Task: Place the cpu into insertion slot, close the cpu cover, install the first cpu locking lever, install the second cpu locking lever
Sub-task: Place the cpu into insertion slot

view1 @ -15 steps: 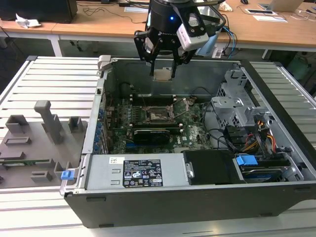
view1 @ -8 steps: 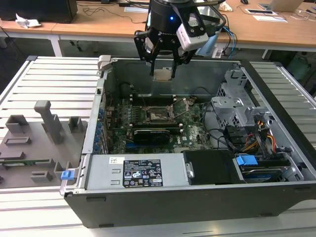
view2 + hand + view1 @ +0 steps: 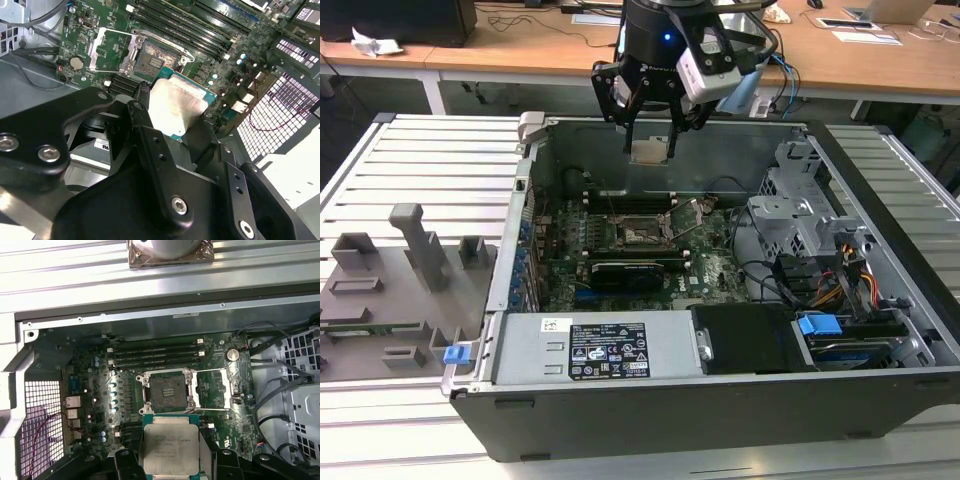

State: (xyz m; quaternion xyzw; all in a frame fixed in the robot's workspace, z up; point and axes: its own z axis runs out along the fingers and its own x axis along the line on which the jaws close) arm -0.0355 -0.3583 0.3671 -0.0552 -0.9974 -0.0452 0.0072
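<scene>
Here, cpu hangs over open PC case (image 3: pixel 720 410)

In the exterior view, gripper (image 3: pixel 650 142) pinches the cpu (image 3: pixel 651 152) by its edges, high above the insertion slot (image 3: pixel 642 236), well apart. In the second wrist view, insertion slot (image 3: pixel 152 59) sits bare, cpu cover (image 3: pixel 96 50) swung open beside it. In the first wrist view, cpu (image 3: pixel 170 444) hangs metal side up. Step in hand, prob.: placing cpu. That calls for squaring it w/ slot rim, level descent.

Bright, even room light; glare whitens the cpu (image 3: pixel 177 107); case (image 3: pixel 600 165) interior shadowed.
</scene>
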